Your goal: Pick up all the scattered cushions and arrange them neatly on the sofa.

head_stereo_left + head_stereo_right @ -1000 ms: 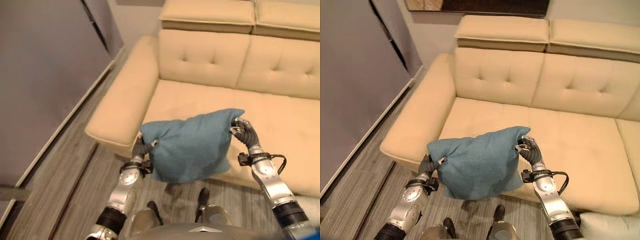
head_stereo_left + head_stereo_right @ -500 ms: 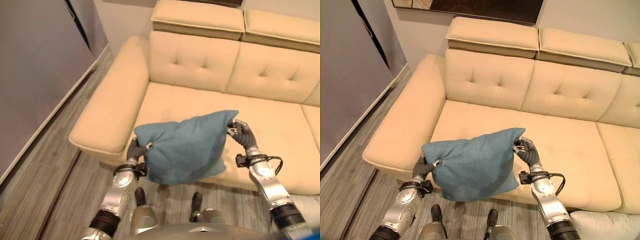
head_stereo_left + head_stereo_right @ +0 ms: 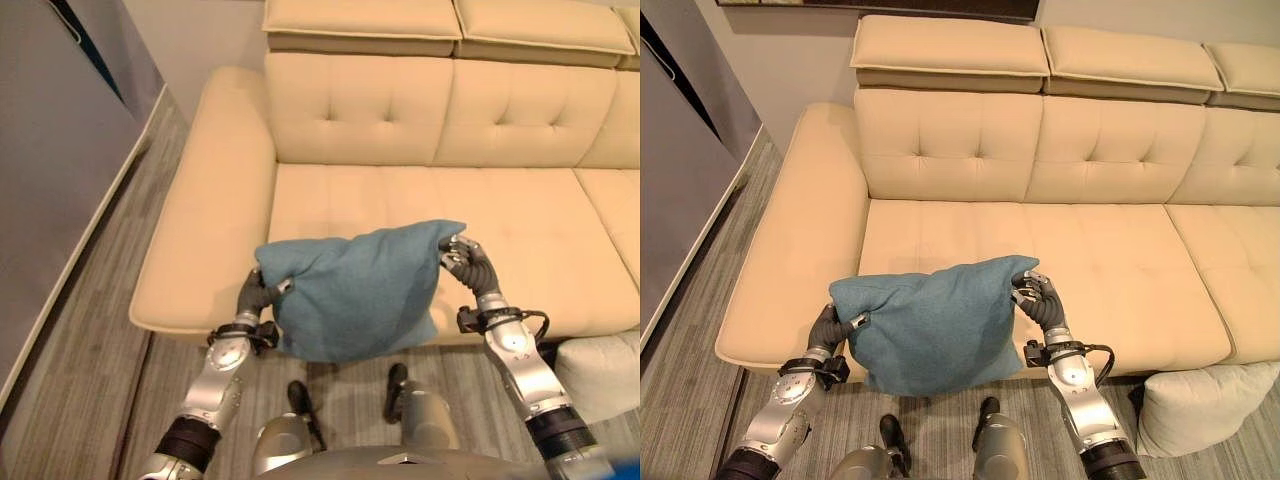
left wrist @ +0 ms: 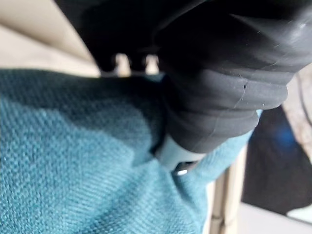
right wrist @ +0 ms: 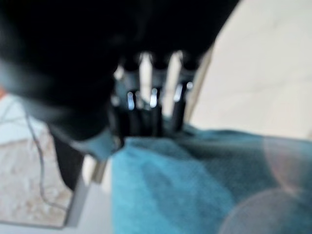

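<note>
Cushion (image 3: 930, 325) held up in front of sofa (image 3: 970, 240), over front edge of leftmost seat – left hand (image 3: 827, 327) pinching its left corner, right hand (image 3: 1037, 297) gripping its right corner. Sofa armrest (image 3: 790, 260) left of cushion, backrest behind it. Second cushion (image 3: 1200, 405) on floor at far right, leaning against sofa front – well apart from held one. Wall panel (image 3: 680, 170) along left, beyond strip of floor.

My head's two eyes look steeply down from above, facing the sofa (image 3: 970, 240); both share its seat and the teal cushion (image 3: 355, 290). My wrist cameras sit very near that cushion, along my hands.
</note>
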### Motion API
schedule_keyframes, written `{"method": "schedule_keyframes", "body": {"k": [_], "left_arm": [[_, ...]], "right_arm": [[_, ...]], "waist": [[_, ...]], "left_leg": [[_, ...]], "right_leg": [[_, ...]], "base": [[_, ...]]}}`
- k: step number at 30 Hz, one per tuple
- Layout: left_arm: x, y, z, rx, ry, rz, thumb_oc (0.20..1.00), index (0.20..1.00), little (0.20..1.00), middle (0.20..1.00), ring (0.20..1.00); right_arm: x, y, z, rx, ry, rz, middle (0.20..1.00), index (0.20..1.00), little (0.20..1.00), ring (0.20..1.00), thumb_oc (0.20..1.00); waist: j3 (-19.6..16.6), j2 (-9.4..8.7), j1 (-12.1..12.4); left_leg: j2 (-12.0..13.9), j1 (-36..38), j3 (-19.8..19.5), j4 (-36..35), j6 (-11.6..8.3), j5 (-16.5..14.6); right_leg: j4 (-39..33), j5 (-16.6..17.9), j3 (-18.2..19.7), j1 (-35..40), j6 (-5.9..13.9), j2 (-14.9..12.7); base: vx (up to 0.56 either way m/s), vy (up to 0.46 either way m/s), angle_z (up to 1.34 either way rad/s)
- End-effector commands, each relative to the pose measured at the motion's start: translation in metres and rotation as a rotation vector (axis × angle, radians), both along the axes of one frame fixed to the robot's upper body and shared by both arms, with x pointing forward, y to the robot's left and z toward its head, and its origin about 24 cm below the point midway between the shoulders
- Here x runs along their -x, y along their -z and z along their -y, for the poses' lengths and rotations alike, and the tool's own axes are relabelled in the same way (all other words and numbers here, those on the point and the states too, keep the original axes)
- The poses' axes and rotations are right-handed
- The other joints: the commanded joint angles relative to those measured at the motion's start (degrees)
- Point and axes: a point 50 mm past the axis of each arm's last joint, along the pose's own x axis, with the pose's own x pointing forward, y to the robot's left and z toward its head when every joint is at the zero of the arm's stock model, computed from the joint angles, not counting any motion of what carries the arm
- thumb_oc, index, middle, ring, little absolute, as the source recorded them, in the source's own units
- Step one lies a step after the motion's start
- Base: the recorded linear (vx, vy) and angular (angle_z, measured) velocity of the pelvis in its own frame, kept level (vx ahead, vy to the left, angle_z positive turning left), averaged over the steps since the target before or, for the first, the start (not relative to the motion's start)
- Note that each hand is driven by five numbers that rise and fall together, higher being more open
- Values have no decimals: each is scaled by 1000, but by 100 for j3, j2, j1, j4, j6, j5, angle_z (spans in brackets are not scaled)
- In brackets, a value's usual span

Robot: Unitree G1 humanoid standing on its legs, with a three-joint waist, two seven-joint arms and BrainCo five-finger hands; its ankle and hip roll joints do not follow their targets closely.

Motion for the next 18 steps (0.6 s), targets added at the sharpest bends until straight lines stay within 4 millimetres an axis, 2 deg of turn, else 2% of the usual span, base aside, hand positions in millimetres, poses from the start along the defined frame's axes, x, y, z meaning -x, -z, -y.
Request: {"method": "schedule_keyframes", "body": {"k": [1, 2, 3, 4, 7, 8, 10, 11, 14, 15, 16, 17, 18], "left_arm": [[-10, -35, 25, 37, 110, 205, 200, 200, 200, 200, 200], [-10, -35, 25, 37, 110, 205, 200, 200, 200, 200, 200], [-8, -34, 23, 40, 107, 201, 200, 200, 200, 200, 200], [-2, -29, 22, 49, 103, 183, 200, 200, 200, 200, 200], [-2, -29, 23, 66, 106, 184, 200, 200, 200, 200, 200], [-5, -31, 28, 88, 129, 194, 200, 200, 200, 200, 200], [-7, -33, 33, 96, 144, 203, 200, 200, 200, 200, 200], [-7, -33, 33, 96, 144, 203, 200, 200, 200, 200, 200], [-8, -36, 34, 103, 148, 217, 200, 200, 200, 200, 200], [-10, -41, 35, 101, 166, 236, 200, 200, 200, 200, 200], [-10, -41, 35, 101, 166, 234, 200, 200, 200, 200, 200], [-13, -47, 37, 97, 175, 256, 200, 200, 200, 200, 200], [-14, -48, 38, 95, 181, 263, 200, 200, 200, 200, 200]], "right_arm": [[-10, -37, -2, 30, -49, 193, 200, 200, 200, 200, 200], [-10, -37, -2, 30, -49, 193, 200, 200, 200, 200, 200], [-10, -36, -1, 25, -47, 190, 200, 200, 200, 200, 200], [-10, -33, -1, 23, -49, 176, 200, 200, 200, 200, 200], [-10, -33, 2, 32, -51, 174, 200, 200, 200, 200, 200], [-10, -38, 7, 49, -49, 193, 200, 200, 200, 200, 200], [-11, -41, 10, 41, -32, 204, 200, 200, 200, 200, 200], [-11, -41, 10, 41, -32, 205, 200, 200, 200, 200, 200], [-9, -40, 11, 16, -24, 199, 200, 200, 200, 200, 200], [-8, -42, 12, 21, -22, 208, 200, 200, 200, 200, 200], [-8, -41, 12, 21, -22, 207, 200, 200, 200, 200, 200], [-10, -45, 11, 25, -22, 224, 200, 200, 200, 200, 200], [-10, -46, 11, 21, -20, 232, 200, 200, 200, 200, 200]], "waist": [[-288, 250, 69], [-287, 251, 68], [-291, 280, 96], [-359, 300, 143], [-372, 360, 137], [-290, 360, 100], [-231, 384, 62], [-225, 388, 55], [-240, 407, 78], [-300, 419, 88], [-317, 435, 91], [-330, 406, 102], [-323, 398, 107]], "left_leg": [[-19, 66, -399, 123, -195, -69], [-19, 66, -400, 122, -195, -69], [-41, 90, -361, 136, -202, -91], [-110, 153, -265, 206, -230, -212], [-87, 54, -326, 640, -317, -386], [96, -146, -192, 1320, -455, -571], [296, -204, -54, 1589, -595, -553], [304, -208, -63, 1605, -599, -560], [527, -193, -80, 1599, -741, -300], [682, -208, -28, 1267, -788, -63], [689, -153, -109, 1255, -855, -148], [871, -400, -95, 987, -862, 271], [974, -490, -141, 859, -901, 435]], "right_leg": [[-268, 155, -254, 32, 376, -9], [-270, 155, -255, 33, 376, -9], [-252, 241, -424, 12, 394, -96], [-576, 348, -678, 188, 396, -151], [-696, 349, -655, 328, 356, -81], [-625, 201, -874, 482, 287, -120], [-552, 65, -1062, 619, 194, -138], [-553, 62, -1071, 628, 192, -133], [-650, -55, -1222, 889, 98, -39], [-753, -84, -1289, 983, 92, 21], [-759, -169, -1222, 1036, 144, 51], [-882, -90, -1253, 1039, 104, 69], [-917, -105, -1225, 1067, 117, 98]], "base": [[93, -56, -2], [71, -22, 5], [143, -50, 0], [215, -87, -3], [152, -119, 4], [65, -163, 6], [76, -138, 35], [80, -79, 60], [143, -71, 28], [206, -29, 14], [170, 4, 21], [125, 31, 15], [155, 52, 6]]}}
